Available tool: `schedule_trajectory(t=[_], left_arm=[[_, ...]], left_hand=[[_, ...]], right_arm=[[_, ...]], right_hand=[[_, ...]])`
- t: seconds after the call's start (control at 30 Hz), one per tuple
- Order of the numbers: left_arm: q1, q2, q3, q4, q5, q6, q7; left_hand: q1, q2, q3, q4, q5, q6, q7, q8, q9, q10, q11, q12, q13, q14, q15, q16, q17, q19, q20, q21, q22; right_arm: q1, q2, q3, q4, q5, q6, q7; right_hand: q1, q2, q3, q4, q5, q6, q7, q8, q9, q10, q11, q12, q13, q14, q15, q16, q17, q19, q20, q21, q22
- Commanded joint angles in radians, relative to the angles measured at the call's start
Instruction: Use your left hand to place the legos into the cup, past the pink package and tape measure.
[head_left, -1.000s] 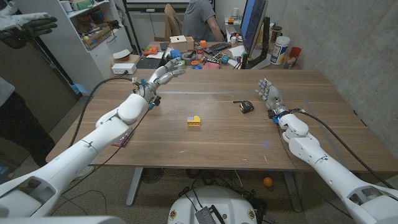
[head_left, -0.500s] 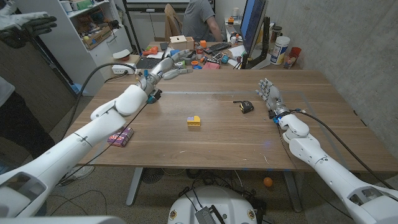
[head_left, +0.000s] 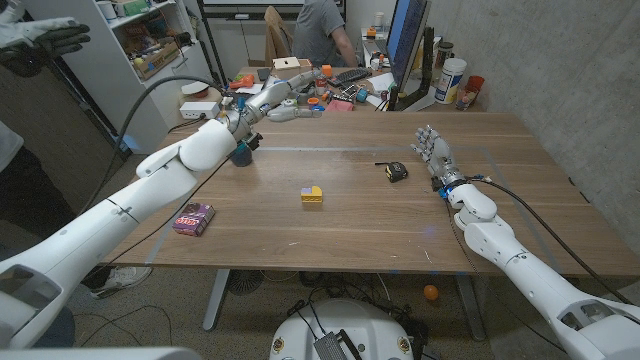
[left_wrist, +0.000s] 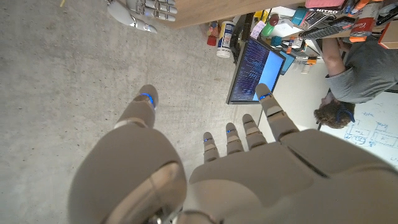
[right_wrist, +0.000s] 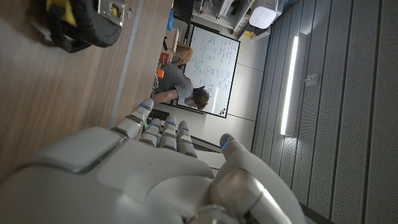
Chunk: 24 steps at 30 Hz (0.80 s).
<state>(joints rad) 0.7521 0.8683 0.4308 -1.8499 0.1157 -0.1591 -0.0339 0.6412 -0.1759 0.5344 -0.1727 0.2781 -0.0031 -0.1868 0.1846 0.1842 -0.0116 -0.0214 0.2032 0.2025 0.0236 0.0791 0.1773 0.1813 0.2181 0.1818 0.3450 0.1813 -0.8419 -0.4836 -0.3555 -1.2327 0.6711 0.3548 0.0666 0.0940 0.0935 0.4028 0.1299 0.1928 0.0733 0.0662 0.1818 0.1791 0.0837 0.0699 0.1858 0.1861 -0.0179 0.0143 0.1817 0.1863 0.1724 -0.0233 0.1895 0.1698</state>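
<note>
Currently the left robot hand (head_left: 268, 103) is stretched out at the upper left of the head frame, over the far edge of the counter (head_left: 500, 200), fingers apart and holding nothing; its wrist view shows the fingers (left_wrist: 273, 115) spread before a concrete wall and a monitor. A dark cup (head_left: 241, 152) sits just under the left forearm, near the far left part of the counter. The right robot hand (head_left: 432, 153) stands at the right of the frame with fingers extended upward and slightly apart, empty, close to the tape measure (head_left: 397, 171), which lies right of center.

The legos (head_left: 312, 194) lie near the middle of the frame, a small yellow stack with an orange part at its lower edge, well apart from both hands. They look light, rigid and smooth-sided, so they could slip from a loose pinch; a pinch across two opposite flat sides of the stack seems the surest hold, and if the pieces are only pressed together they might separate under a twisting grip. The pink package (head_left: 194, 218) lies at the lower left of the counter, away from the legos.

Some lettering shows on the package, too small to read. "NITRO" can be read on a red box (left_wrist: 321, 3) in the left wrist view.
</note>
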Motion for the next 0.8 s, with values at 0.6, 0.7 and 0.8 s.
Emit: schedule_trajectory(t=[0.6, 0.7, 0.8], left_arm=[[-0.227, 0.065, 0.103, -0.202, 0.180, 0.097, -0.398], [-0.246, 0.067, 0.109, -0.212, 0.174, 0.108, -0.448], [-0.256, 0.069, 0.113, -0.221, 0.176, 0.117, -0.479]], left_hand=[[0.077, -0.004, -0.050, 0.004, 0.045, -0.049, -0.029, -0.004, 0.004, -0.049, -0.006, -0.002, 0.006, -0.023, -0.013, 0.004, 0.003, -0.029, 0.006, -0.031, 0.002], [0.086, -0.003, -0.059, 0.006, 0.051, -0.068, -0.010, -0.008, 0.004, -0.055, -0.008, -0.001, 0.007, -0.032, -0.015, 0.003, 0.003, -0.034, 0.007, -0.036, 0.003], [0.093, -0.001, -0.066, 0.007, 0.056, -0.068, -0.019, -0.004, 0.005, -0.058, -0.009, 0.000, 0.008, -0.039, -0.016, 0.002, 0.003, -0.041, 0.010, -0.041, 0.003]], right_arm=[[-0.012, -0.001, 0.018, 0.007, 0.019, 0.036, 0.020], [-0.013, -0.002, 0.019, 0.007, 0.020, 0.037, 0.022], [-0.015, -0.004, 0.020, 0.004, 0.022, 0.035, 0.024]], right_hand=[[-0.020, -0.009, -0.012, 0.005, 0.005, 0.003, 0.010, 0.007, 0.004, 0.007, 0.009, 0.009, 0.003, 0.001, 0.014, 0.010, 0.002, 0.003, 0.011, 0.009, 0.005], [-0.021, -0.009, -0.013, 0.005, 0.005, 0.003, 0.010, 0.008, 0.004, 0.007, 0.009, 0.009, 0.003, 0.002, 0.015, 0.010, 0.002, 0.003, 0.011, 0.009, 0.005], [-0.023, -0.010, -0.014, 0.005, 0.006, 0.003, 0.010, 0.008, 0.004, 0.007, 0.009, 0.009, 0.003, 0.002, 0.016, 0.010, 0.002, 0.003, 0.012, 0.009, 0.005]])
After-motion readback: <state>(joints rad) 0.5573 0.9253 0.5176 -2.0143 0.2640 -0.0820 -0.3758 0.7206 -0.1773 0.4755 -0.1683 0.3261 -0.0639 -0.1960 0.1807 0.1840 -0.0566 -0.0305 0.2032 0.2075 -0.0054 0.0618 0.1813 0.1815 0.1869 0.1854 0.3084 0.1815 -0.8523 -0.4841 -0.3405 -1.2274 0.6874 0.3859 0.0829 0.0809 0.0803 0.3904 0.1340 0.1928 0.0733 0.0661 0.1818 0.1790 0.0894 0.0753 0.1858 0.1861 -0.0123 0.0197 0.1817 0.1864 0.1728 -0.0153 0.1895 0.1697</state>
